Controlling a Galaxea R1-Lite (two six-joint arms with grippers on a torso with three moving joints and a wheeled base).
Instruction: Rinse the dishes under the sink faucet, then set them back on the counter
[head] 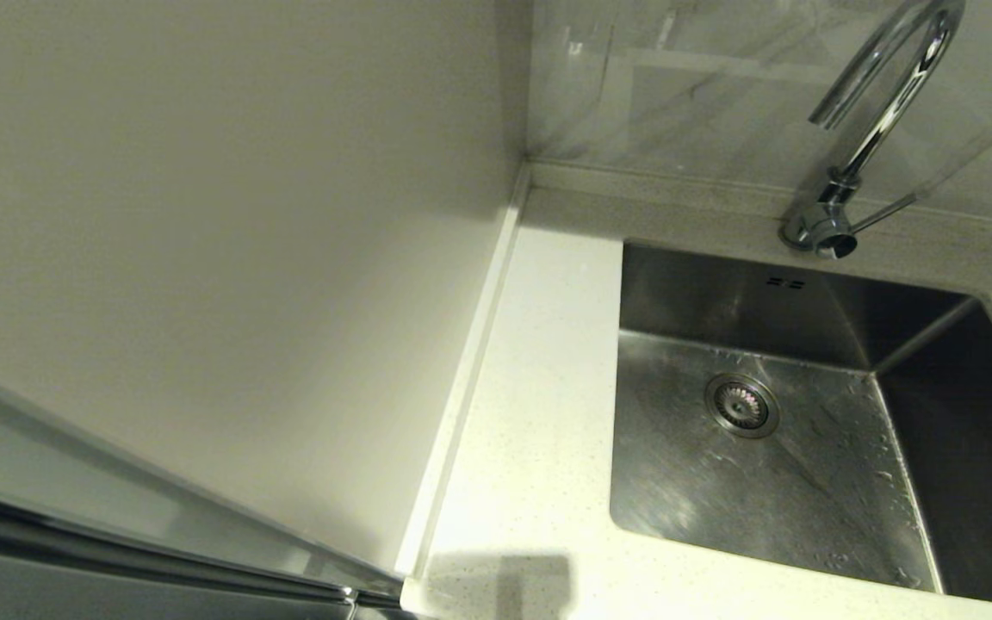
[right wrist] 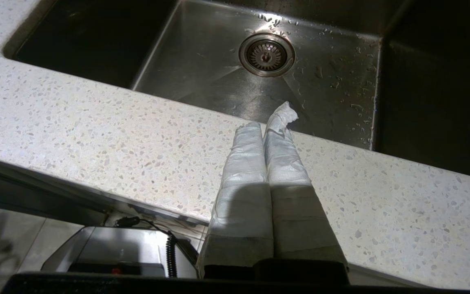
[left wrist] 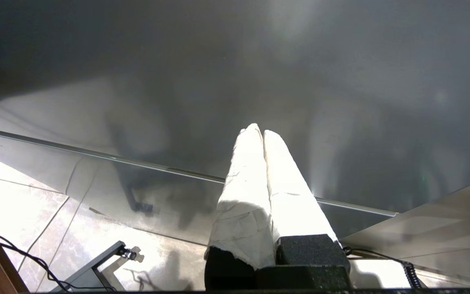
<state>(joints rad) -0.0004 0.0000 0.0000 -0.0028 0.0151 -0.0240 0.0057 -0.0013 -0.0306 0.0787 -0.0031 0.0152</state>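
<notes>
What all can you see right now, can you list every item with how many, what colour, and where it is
sink: one, brushed steel basin, set in the worktop, no dishes in it, water drops on its floor
drain strainer: one, round metal, in the basin floor
overflow slots: two, dark, on the basin's back wall
faucet: one, shiny chrome gooseneck, behind the basin, no water running
counter: one, cream-white speckled, around the basin, no dishes in view on it
wall panel: one, plain beige, left of the worktop
left gripper: one, white-wrapped fingers shut, off the worktop above a tiled floor
right gripper: one, white-wrapped fingers shut, over the worktop's front strip, pointing at the basin
</notes>
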